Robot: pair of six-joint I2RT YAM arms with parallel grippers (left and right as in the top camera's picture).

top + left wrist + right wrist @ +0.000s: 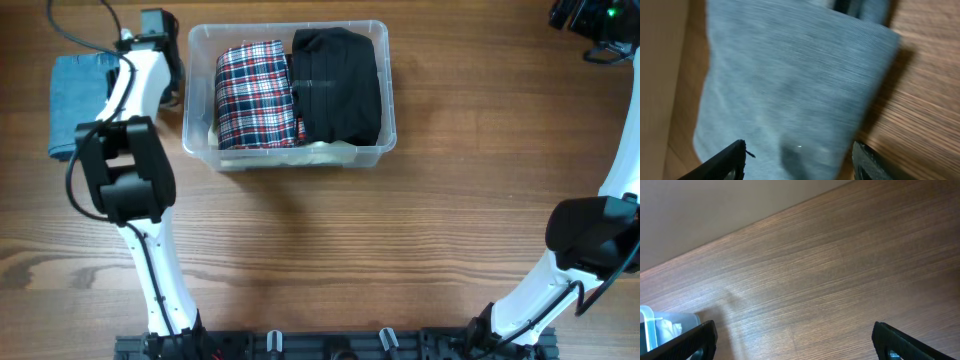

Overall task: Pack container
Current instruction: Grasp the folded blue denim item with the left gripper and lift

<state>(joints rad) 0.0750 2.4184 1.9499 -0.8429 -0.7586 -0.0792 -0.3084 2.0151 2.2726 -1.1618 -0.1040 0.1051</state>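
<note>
1. Wooden table (400, 230), with the container (340, 156) at far centre, packed with folded plaid cloth (255, 95) beside a black garment (335, 85).
2. Left arm (125, 180) bent at the elbow, reaching far left; left gripper (800, 152) partly open over blue cloth (790, 75).
3. Right arm (590, 235) arched along the right edge; right gripper (795, 335) parted above bare wood.

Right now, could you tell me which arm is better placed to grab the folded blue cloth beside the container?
Left. The left gripper is open directly over the blue cloth; the right gripper is over table beyond the container.
</note>
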